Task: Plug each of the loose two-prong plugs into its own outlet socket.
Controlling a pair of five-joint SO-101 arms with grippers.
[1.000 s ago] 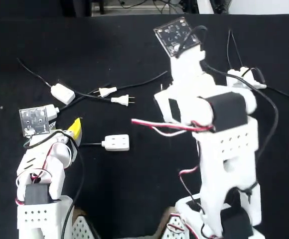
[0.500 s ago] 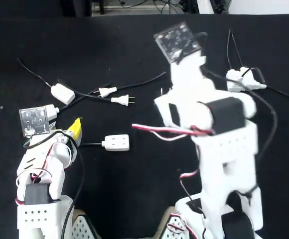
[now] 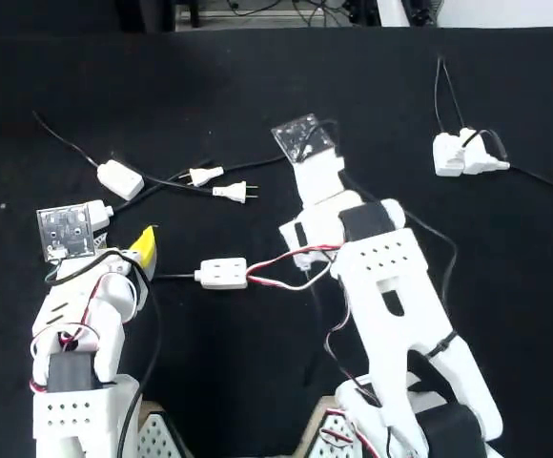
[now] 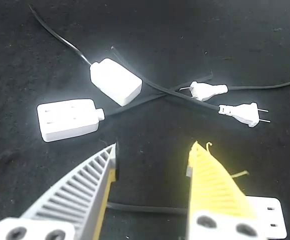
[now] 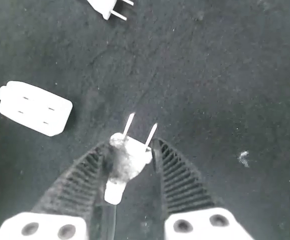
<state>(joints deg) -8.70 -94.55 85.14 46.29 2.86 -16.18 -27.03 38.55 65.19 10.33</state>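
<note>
Currently setting plug down: right gripper (image 5: 130, 146) clamped on plug (image 5: 126, 161), prongs pointing forward, near outlet block (image 5: 34, 108). Left gripper (image 4: 154, 147) open, holding nothing. Next, likely: open right gripper, let go of plug.

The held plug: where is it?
In the right wrist view, the plug sits between the right gripper's fingers, a white outlet block close by.

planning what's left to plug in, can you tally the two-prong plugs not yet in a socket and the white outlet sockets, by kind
two-prong plugs not in a socket: 3 (upper loose plug, lower loose plug, held plug in the right fingers)
white outlet sockets: 4 (far-left socket, three-outlet socket beside it, middle socket, far-right socket)
total: 7
</note>
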